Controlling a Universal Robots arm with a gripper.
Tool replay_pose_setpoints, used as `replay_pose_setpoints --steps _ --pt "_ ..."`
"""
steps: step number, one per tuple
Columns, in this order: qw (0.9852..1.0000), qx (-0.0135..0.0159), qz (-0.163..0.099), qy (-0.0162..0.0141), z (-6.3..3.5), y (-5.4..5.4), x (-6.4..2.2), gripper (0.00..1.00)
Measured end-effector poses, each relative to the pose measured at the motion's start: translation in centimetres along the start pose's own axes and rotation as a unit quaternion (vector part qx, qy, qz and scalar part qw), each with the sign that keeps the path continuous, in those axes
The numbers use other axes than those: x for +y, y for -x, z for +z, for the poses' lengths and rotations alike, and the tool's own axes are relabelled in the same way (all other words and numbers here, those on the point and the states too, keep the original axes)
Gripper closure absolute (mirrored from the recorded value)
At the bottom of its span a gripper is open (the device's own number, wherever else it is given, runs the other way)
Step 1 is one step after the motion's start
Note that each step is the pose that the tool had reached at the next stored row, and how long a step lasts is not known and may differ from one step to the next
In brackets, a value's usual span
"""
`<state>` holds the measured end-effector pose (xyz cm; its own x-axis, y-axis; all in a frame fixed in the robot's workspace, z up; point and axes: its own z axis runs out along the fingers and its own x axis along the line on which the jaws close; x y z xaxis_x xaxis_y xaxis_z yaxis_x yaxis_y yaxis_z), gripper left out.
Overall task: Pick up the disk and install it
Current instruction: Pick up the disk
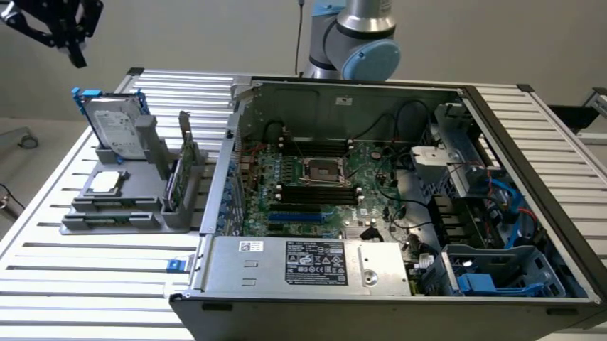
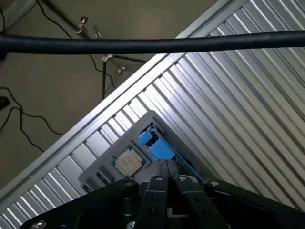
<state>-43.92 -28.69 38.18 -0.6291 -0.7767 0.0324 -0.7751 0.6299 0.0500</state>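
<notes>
The disk stands upright in a grey holder on the exterior view's left, a silver drive with a white label in a blue carrier. My gripper hangs well above and slightly behind it, shut and holding nothing. In the wrist view the black fingertips of the gripper are pressed together, with the blue edge of the disk just beyond them, far below.
A small square chip lies in the holder, with a card upright beside it. The open computer case fills the slatted table's middle, a blue cage at its near corner. A black cable crosses the wrist view.
</notes>
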Motion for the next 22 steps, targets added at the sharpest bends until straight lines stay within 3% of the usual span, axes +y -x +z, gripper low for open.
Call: replay_pose_setpoints --steps 6,11,17,22 --pt "0.9985 0.0027 -0.055 -0.0018 0.18 0.01 -0.01 0.89" --pt "0.9950 0.0049 -0.100 -0.0033 0.37 0.01 -0.02 0.89" --pt "0.9881 0.0077 -0.154 -0.0050 0.59 0.02 -0.03 0.89" --pt "0.9801 0.0099 -0.198 -0.0065 0.78 0.03 -0.04 0.89"
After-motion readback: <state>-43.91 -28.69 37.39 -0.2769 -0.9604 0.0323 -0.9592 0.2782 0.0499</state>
